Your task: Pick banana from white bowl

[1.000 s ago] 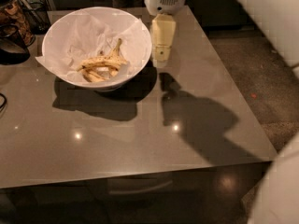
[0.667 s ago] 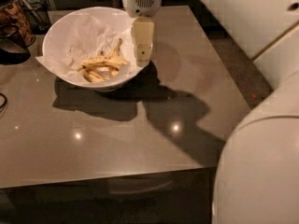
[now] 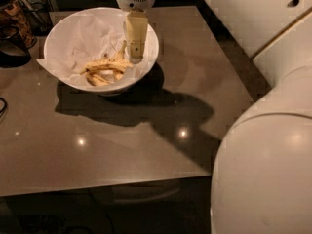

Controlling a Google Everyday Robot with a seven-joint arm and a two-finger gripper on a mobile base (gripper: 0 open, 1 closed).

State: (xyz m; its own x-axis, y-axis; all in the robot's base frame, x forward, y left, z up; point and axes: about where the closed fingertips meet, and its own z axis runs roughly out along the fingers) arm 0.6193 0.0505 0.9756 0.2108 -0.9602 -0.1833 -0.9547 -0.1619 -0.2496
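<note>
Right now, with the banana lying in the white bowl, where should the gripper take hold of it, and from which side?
Grip the banana at its middle, coming down from above. It lies flat on the paper in the white bowl, whose high wall blocks the sides. The gripper hangs by its upturned end; probably shift toward the bowl's middle.

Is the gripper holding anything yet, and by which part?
Nothing is held. The gripper hangs over the white bowl's right side; the banana lies on the paper inside, beside it.
</note>
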